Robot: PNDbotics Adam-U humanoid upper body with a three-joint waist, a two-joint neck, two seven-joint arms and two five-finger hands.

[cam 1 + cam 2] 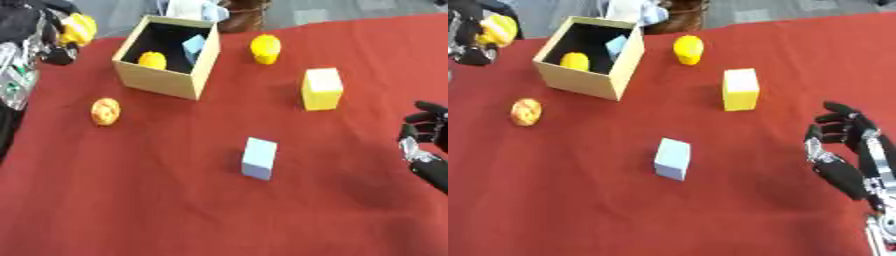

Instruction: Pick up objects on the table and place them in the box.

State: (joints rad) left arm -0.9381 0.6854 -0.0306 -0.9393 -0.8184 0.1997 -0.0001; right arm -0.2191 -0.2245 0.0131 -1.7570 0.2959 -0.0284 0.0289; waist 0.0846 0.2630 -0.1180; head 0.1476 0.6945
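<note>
Nearest your camera stood the pale blue cube (672, 159), alone on the red tablecloth (131, 200), to the left of your right hand (839, 145) and well apart from it.

Your right hand: low at the right edge, fingers pointing left and slackly bent, holding nothing.

Yellow block (740, 89): upright, about as wide as tall, beyond that hand and to its left, nothing between them.

Yellow rounded object (688, 49): farther still, just right of the box.

Cardboard box (162, 80): open top, dark inside, set askew with one corner toward you. It held a yellow rounded piece (152, 60) and a light blue block (193, 47) leaning on the right wall.

Your left hand (54, 41): raised at the upper left corner, left of the box, fingers curled round a yellow item (79, 28).

Orange round object (106, 111): patterned, on the cloth below that hand, near the box's left corner, not touching it.
</note>
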